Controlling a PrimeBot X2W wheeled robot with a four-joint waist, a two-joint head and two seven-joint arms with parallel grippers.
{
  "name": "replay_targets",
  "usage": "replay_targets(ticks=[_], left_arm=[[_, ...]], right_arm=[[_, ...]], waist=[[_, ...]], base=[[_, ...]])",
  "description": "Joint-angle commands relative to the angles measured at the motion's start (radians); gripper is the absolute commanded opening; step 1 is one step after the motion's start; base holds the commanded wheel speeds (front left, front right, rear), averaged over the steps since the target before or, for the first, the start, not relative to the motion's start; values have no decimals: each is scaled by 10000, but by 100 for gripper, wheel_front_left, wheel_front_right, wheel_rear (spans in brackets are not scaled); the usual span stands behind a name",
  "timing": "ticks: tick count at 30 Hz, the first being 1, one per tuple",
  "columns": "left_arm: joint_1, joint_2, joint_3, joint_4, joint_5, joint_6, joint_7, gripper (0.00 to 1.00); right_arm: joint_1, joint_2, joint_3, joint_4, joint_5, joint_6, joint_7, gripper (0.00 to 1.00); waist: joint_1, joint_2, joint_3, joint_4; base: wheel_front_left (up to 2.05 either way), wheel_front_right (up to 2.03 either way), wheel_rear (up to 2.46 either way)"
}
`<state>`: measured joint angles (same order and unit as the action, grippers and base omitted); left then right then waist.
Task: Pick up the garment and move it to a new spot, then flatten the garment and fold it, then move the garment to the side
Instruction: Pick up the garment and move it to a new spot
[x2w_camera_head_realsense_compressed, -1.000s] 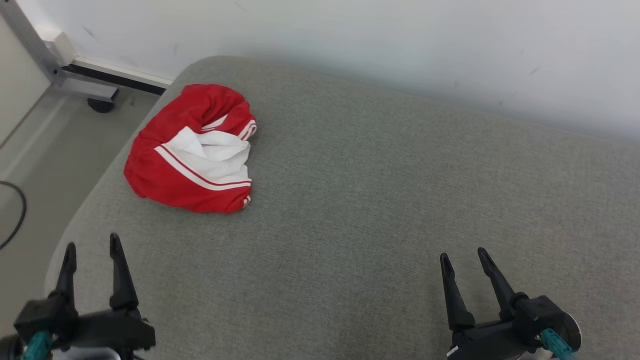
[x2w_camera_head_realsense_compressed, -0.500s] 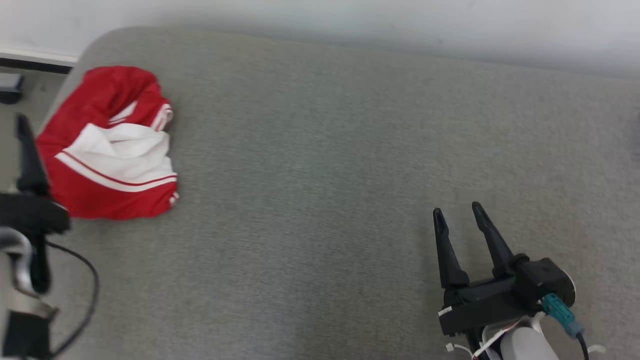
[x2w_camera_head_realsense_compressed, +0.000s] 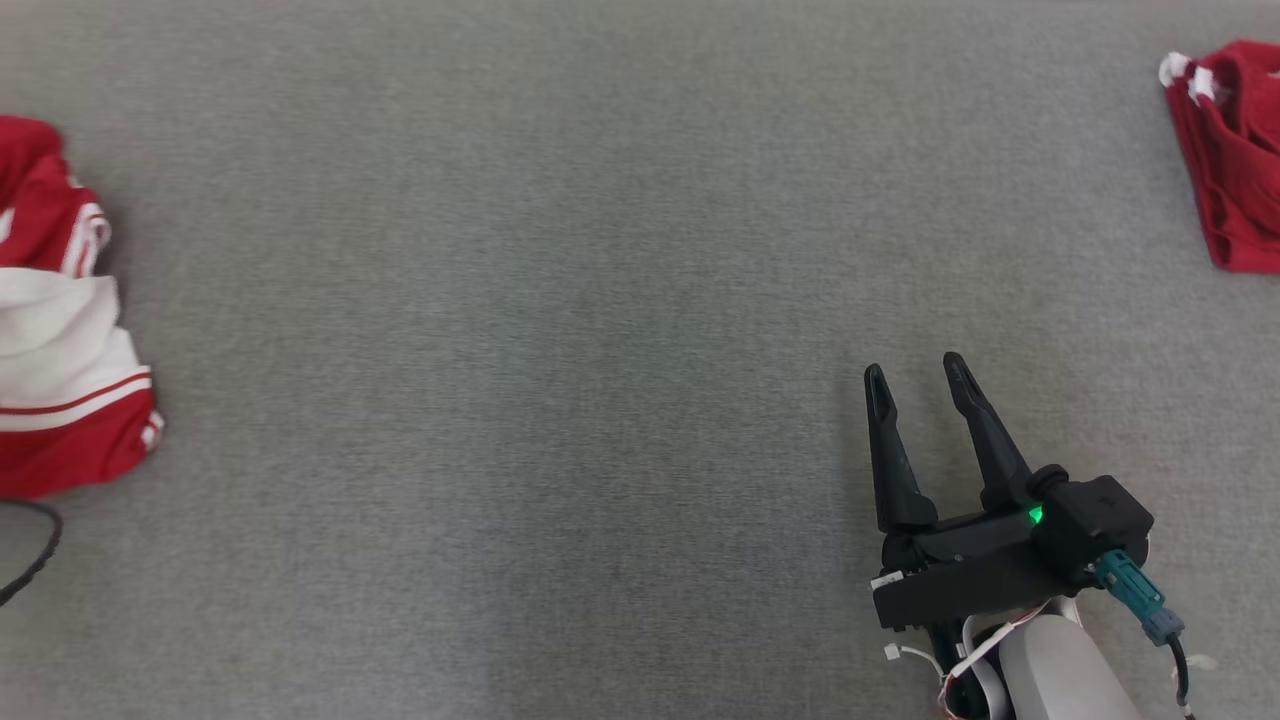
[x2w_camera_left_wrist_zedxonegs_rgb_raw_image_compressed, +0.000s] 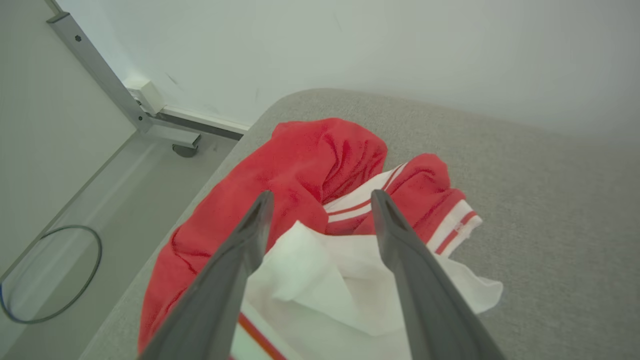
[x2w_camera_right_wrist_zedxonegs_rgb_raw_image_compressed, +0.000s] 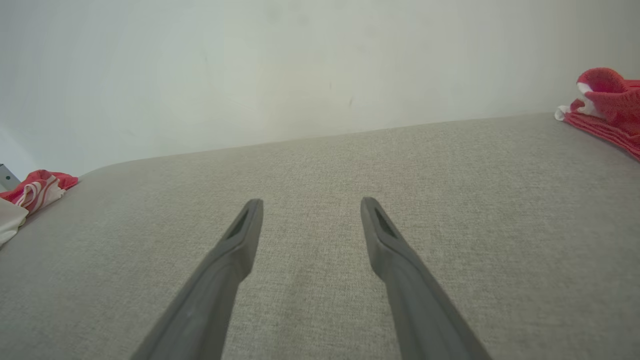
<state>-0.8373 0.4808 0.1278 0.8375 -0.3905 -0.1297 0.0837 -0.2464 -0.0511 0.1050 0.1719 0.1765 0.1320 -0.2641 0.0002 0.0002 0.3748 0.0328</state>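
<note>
Our grey fabric table (x2w_camera_head_realsense_compressed: 600, 300) meets a white wall (x2w_camera_left_wrist_zedxonegs_rgb_raw_image_compressed: 400, 45) behind the garment (x2w_camera_left_wrist_zedxonegs_rgb_raw_image_compressed: 310, 155); left gripper (x2w_camera_left_wrist_zedxonegs_rgb_raw_image_compressed: 321, 195) and right gripper (x2w_camera_head_realsense_compressed: 913, 366) hold fingers spread.

1. A crumpled red-and-white garment (x2w_camera_head_realsense_compressed: 60, 330) lies at the left edge of the grey cushion (x2w_camera_head_realsense_compressed: 560, 350), cut off by the frame
2. A red cloth (x2w_camera_head_realsense_compressed: 1235, 150) lies at the upper right edge, well apart from the garment
3. The right gripper (x2w_camera_head_realsense_compressed: 915, 368) sits at lower right over bare cushion, fingers spread
4. A black cable (x2w_camera_head_realsense_compressed: 35, 550) curves at the lower left edge
</note>
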Motion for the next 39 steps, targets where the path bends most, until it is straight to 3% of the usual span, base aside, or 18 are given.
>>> replay_targets(ticks=[1, 8, 15, 18, 19, 20, 21, 30, 39], left_arm=[[-157, 210, -126, 222, -102, -4, 398, 100], [-434, 644, -546, 1220, -723, 9, 2085, 100], [-598, 721, -952, 2413, -928, 8, 4244, 100], [-686, 774, -1058, 2566, -922, 10, 4436, 100], [-691, 752, -1065, 2617, -968, 10, 4460, 92], [-675, 724, -1107, 2640, -980, 10, 4472, 23], [-643, 701, -1184, 2639, -979, 9, 4480, 0], [-448, 675, -1847, 1637, -1458, -14, 3398, 0], [-879, 1108, -2498, 651, -1879, 3, 1176, 0]], right_arm=[[-96, 18, 41, -46, 80, -28, -3, 100], [-176, 19, 4, -71, 3, -28, -3, 100], [-157, 19, -47, -54, -116, -29, -3, 100], [-137, 18, -76, -41, -146, -29, -3, 100], [-129, 18, -80, -33, -150, -29, -3, 100], [-121, 18, -86, -27, -153, -29, -3, 100], [-115, 18, -87, -21, -154, -29, -3, 100], [95, 18, -219, 89, -145, -29, -3, 100], [361, 16, -295, 284, -39, -29, -3, 100]], waist=[[-2, -2, 440, -506], [-2, -2, 506, -696], [-2, -2, 449, -777], [-2, -2, 425, -799], [-2, -2, 418, -808], [-2, -2, 409, -812], [-2, -2, 395, -816], [-2, -2, 11, -673], [-2, -2, -897, -304]], base=[[0, 0, 0], [0, 0, 0], [0, 0, 0], [0, 0, 0], [0, 0, 0], [0, 0, 0], [0, 0, 0], [0, 0, 0], [0, 0, 0]])
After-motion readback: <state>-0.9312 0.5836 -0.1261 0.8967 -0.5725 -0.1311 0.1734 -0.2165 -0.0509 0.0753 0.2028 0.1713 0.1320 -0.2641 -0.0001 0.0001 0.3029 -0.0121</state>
